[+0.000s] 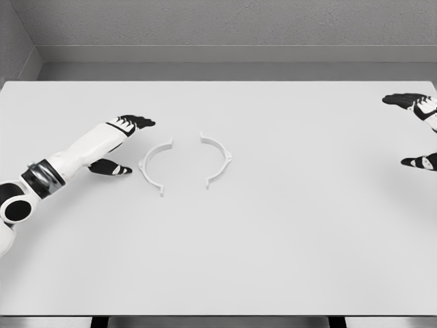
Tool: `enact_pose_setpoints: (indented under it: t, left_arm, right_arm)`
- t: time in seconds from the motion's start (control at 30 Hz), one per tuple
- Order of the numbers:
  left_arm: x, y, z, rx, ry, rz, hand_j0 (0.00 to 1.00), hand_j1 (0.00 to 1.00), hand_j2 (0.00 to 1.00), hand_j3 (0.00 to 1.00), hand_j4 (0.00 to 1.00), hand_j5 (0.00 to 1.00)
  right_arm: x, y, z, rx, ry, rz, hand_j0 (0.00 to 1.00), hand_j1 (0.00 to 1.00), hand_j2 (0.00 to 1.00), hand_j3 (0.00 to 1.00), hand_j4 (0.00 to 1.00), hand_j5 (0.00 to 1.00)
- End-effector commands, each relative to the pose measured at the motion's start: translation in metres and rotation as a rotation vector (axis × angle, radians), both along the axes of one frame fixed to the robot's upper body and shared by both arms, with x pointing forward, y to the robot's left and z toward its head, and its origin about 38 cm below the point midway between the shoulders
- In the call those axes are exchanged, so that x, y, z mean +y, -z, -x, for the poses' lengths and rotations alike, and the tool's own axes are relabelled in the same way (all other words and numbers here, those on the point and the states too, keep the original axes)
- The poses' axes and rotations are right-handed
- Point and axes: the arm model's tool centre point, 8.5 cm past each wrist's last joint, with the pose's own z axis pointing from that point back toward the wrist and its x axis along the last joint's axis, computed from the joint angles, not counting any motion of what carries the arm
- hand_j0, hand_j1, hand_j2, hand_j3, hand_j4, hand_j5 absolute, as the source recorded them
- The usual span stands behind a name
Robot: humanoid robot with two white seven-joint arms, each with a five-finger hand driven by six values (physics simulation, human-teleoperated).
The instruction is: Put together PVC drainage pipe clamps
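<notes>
Centrally, I see two clamp halves apart on the table; left hand spread, empty, beside them; right hand spread, empty, far right.

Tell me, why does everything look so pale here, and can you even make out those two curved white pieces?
In the head view, flat, even light leaves almost no shadows on the white table. The left clamp half and right clamp half show mainly by thin grey edges. Nothing is blurred, and there is no glare. The dark fingers of the left hand stand out sharply; the right hand is cut by the frame edge.
</notes>
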Motion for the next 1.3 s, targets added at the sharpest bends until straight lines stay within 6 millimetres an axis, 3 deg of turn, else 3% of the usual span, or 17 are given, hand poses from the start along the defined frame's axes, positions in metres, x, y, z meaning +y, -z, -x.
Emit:
enact_pose_setpoints:
  t: [0.0, 0.2, 0.33, 1.27]
  left_arm:
    - [0.001, -0.001, 0.000, -0.002, -0.002, 0.004, 1.00, 1.00, 1.00, 1.00, 1.00, 1.00]
    - [0.000, 0.000, -0.002, 0.001, -0.003, -0.001, 1.00, 1.00, 1.00, 1.00, 1.00, 1.00]
    - [-0.003, 0.001, -0.003, -0.004, 0.003, -0.009, 1.00, 1.00, 1.00, 1.00, 1.00, 1.00]
    - [-0.039, 0.011, -0.001, 0.005, 0.041, 0.057, 1.00, 1.00, 1.00, 1.00, 1.00, 1.00]
  right_arm:
    - [0.015, -0.002, 0.004, 0.011, -0.066, 0.063, 1.00, 1.00, 1.00, 1.00, 1.00, 1.00]
    - [0.040, 0.020, 0.003, -0.018, -0.069, 0.079, 1.00, 1.00, 1.00, 1.00, 1.00, 1.00]
    - [0.049, 0.020, -0.002, -0.047, -0.070, 0.057, 1.00, 1.00, 1.00, 1.00, 1.00, 1.00]
    - [0.050, 0.026, -0.003, -0.034, -0.065, 0.041, 1.00, 1.00, 1.00, 1.00, 1.00, 1.00]
